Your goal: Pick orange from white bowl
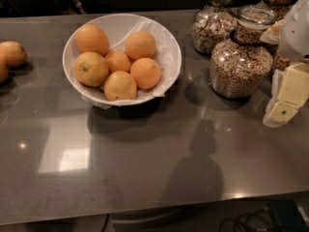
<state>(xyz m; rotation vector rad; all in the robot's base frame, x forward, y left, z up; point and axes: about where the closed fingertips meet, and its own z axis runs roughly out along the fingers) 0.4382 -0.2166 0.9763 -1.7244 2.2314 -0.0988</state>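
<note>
**Gripper at 3 o'clock, orange in the bowl at 10 o'clock**

The gripper (288, 93) hangs at the counter's 3 o'clock edge, just beside the cereal jars (240, 59); it's open. The orange (145, 73) sits on the 4 o'clock side of the white bowl (170, 41), touching its neighbours. I'd swing wide of the jars, drop straight down and avoid snagging the paper liner.

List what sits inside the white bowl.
Six oranges on crinkled white paper lining the white bowl. The bowl's bottom and the oranges' undersides are covered. The gripper hangs at the right edge, beside the cereal jars.
</note>
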